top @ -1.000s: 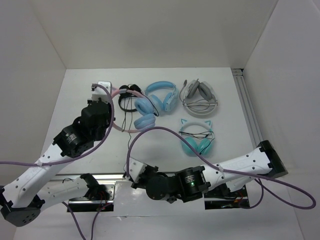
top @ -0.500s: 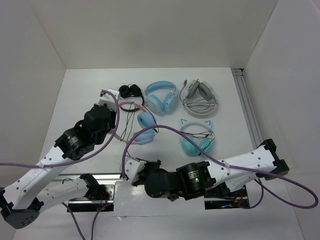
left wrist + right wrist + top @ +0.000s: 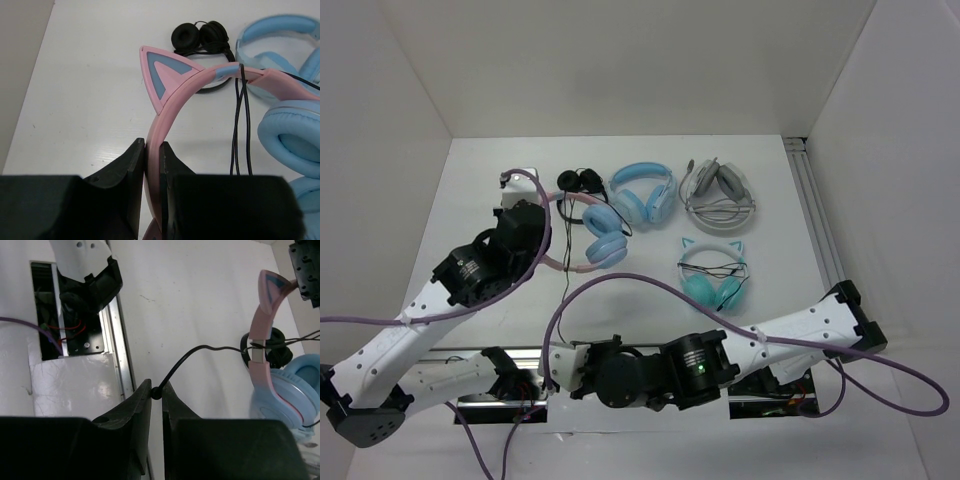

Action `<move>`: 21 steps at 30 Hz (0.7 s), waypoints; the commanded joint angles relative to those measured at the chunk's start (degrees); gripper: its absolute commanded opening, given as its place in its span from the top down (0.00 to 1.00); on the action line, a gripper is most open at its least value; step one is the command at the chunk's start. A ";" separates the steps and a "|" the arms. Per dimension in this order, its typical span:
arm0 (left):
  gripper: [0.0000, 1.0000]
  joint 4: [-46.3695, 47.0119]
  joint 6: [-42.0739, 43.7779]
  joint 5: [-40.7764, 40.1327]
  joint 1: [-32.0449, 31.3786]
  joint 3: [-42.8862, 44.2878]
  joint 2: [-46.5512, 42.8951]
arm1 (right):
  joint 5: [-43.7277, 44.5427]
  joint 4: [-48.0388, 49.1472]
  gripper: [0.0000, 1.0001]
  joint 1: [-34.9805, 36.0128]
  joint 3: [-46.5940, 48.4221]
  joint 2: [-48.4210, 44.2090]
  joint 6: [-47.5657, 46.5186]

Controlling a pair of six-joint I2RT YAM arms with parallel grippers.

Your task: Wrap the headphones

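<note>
1. While the left gripper is clamped shut on the pink band of the headphones, at the back left of the table with the blue cups toward the middle, the right gripper is pinched on the thin black cable near the front edge
2. To wrap well, I judge the right arm should carry the cable round the band in even turns under light tension, with the left holding the band steady; too hard a pull could drag the band out of the jaws
3. The cable already crosses the band near the cat ear, so new turns ought to lie beside that crossing, not slack
4. A small black pair and a plain light blue pair lie just beside the held cups; a sweeping cable could snag either
5. A grey headset and a teal cat-ear pair sit farther right, apart from the work
6. The right arm's purple hose arcs over the wrapping space and may catch the cable
</note>
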 commanded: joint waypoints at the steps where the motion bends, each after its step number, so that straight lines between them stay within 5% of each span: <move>1: 1.00 1.38 -8.95 -4.59 0.77 3.12 -0.38 | -4.58 2.56 1.00 0.50 3.59 0.51 -1.77; 5: 1.00 3.38 -6.94 -2.49 0.78 1.28 -1.16 | -2.30 3.97 1.00 0.50 3.60 -0.72 -3.61; 11: 1.00 12.77 7.89 5.58 0.78 -4.26 -6.52 | 4.73 0.21 1.00 0.50 2.54 -2.92 -6.17; 21: 1.00 10.34 19.95 23.78 0.78 -5.84 -8.90 | 16.68 -8.16 1.00 -3.02 3.25 -6.25 -11.88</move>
